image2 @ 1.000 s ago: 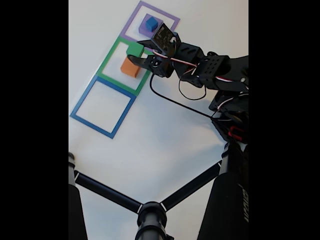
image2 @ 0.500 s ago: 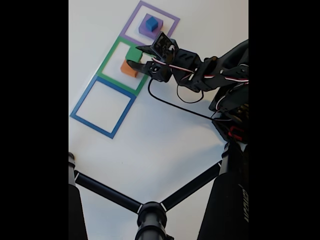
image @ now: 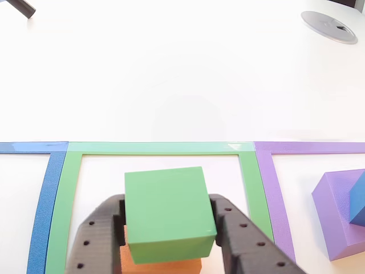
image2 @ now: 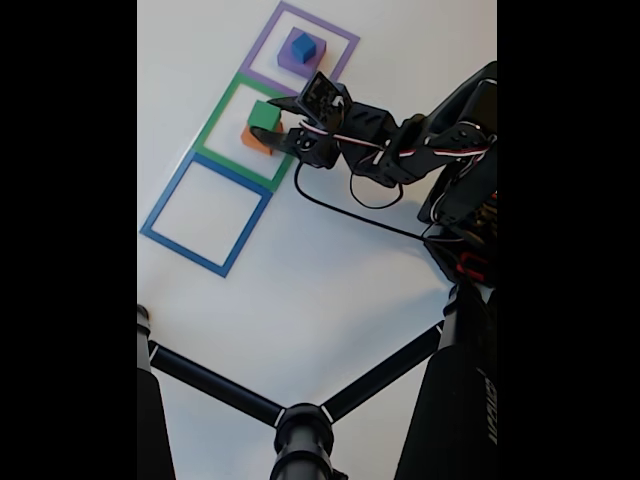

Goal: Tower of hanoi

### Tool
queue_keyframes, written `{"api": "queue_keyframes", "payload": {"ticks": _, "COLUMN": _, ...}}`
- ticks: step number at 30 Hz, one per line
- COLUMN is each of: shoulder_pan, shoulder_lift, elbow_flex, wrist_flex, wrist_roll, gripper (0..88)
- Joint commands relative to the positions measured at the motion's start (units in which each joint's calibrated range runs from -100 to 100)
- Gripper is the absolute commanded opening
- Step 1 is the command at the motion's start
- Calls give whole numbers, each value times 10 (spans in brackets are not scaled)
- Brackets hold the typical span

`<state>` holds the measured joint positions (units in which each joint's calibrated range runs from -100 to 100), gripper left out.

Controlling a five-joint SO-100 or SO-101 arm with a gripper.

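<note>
I see my black two-finger gripper (image: 170, 228) clamped on the green plastic cube (image: 168, 211). Directly beneath sits the orange plastic block (image: 162, 266), inside the green square outline (image: 159, 148); the purple block (image: 342, 214) lies at three o'clock.

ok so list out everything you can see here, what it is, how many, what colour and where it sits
green cube: one, green, between the gripper fingers, over the orange block
orange block: one, orange, under the green cube, in the green square
purple block: one, purple, in the purple square
blue cube: one, blue, atop the purple block
green square: one, green outline, middle
purple square: one, purple outline, right in the other view
blue square: one, blue outline, holds nothing
table: one, white
tripod: one, black, bottom of fixed view
gripper: one, black, fingers either side of the green cube
</note>
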<state>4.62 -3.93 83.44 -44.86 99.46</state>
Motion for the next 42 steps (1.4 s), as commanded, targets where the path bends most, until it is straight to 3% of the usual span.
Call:
{"api": "queue_keyframes", "payload": {"ticks": 1, "shoulder_pan": -4, "shoulder_lift": 6, "elbow_flex": -22, "wrist_flex": -19, "wrist_roll": 5, "gripper": 72}}
{"api": "queue_keyframes", "payload": {"ticks": 12, "shoulder_pan": -12, "shoulder_lift": 22, "elbow_flex": -22, "wrist_flex": -26, "wrist_roll": 5, "gripper": 76}}
{"api": "queue_keyframes", "payload": {"ticks": 22, "shoulder_pan": -17, "shoulder_lift": 37, "elbow_flex": -21, "wrist_flex": -46, "wrist_roll": 5, "gripper": 175}}
{"api": "queue_keyframes", "payload": {"ticks": 32, "shoulder_pan": -11, "shoulder_lift": 13, "elbow_flex": -25, "wrist_flex": -46, "wrist_roll": 5, "gripper": 209}}
{"api": "queue_keyframes", "payload": {"ticks": 37, "shoulder_pan": 5, "shoulder_lift": -122, "elbow_flex": -34, "wrist_flex": 96, "wrist_roll": 5, "gripper": 173}}
{"api": "queue_keyframes", "payload": {"ticks": 42, "shoulder_pan": 34, "shoulder_lift": -311, "elbow_flex": -109, "wrist_flex": 407, "wrist_roll": 5, "gripper": 96}}
